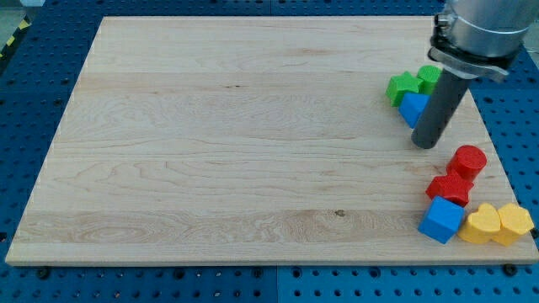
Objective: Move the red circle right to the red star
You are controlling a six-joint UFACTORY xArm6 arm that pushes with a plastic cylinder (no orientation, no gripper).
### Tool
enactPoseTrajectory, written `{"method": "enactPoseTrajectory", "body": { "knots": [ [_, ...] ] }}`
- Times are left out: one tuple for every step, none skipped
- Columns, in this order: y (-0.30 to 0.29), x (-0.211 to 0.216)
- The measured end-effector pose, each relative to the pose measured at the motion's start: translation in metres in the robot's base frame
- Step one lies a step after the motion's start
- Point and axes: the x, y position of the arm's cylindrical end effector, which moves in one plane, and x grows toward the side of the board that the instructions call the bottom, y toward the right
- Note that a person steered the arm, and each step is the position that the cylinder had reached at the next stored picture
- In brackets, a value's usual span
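The red circle (467, 160) lies near the board's right edge, touching the red star (448, 188) just below and to its left. My tip (425, 144) stands on the board to the left of and slightly above the red circle, a short gap away. The dark rod rises from it toward the view's top right and covers part of the blue block (413, 108).
A green star (403, 87) and a green block (429, 77) sit above the blue block. A blue cube (442, 220) and two yellow blocks (480, 224) (514, 223) lie at the bottom right. The wooden board (210, 143) sits on a blue pegboard.
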Motion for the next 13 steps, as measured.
{"method": "enactPoseTrajectory", "body": {
  "knots": [
    [0.021,0.01],
    [0.032,0.016],
    [0.035,0.007],
    [0.052,0.01],
    [0.062,0.029],
    [0.064,0.041],
    [0.053,0.03],
    [0.04,0.03],
    [0.043,0.037],
    [0.059,0.044],
    [0.073,0.052],
    [0.082,0.053],
    [0.071,0.037]
  ]
}}
